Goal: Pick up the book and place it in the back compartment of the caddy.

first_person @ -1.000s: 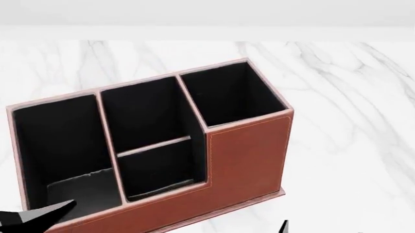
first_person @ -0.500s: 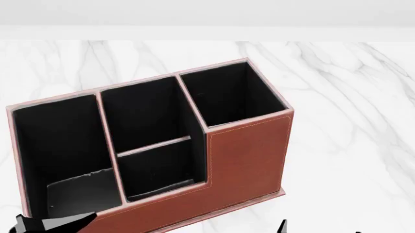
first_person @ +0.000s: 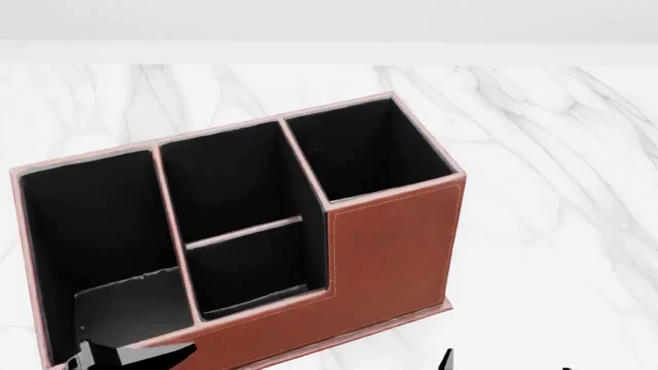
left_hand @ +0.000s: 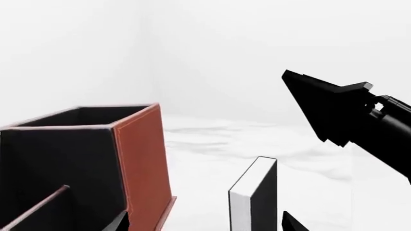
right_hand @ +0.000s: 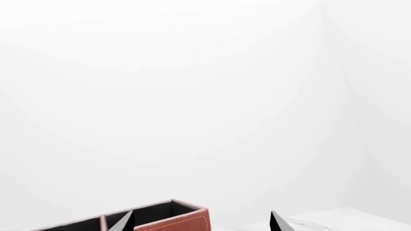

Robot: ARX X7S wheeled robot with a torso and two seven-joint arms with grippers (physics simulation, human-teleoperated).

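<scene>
The book (left_hand: 253, 199) stands upright on the table (left_hand: 212, 154) beside the caddy (left_hand: 138, 159). Left end effector (left_hand: 204, 224) spread, empty. Rigid, probably heavy, smooth: grip across both covers.

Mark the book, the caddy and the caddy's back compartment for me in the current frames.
book (left_hand: 264, 192): left wrist view, on its black cover, beside the white page edge.
caddy (first_person: 396, 254): head view, on the tall reddish-brown front wall.
back compartment (first_person: 231, 181): head view, black lining of the middle column's far cell.

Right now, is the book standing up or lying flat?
Upright: in the left wrist view the book stands on edge on the marble beside the caddy, outside it.
</scene>
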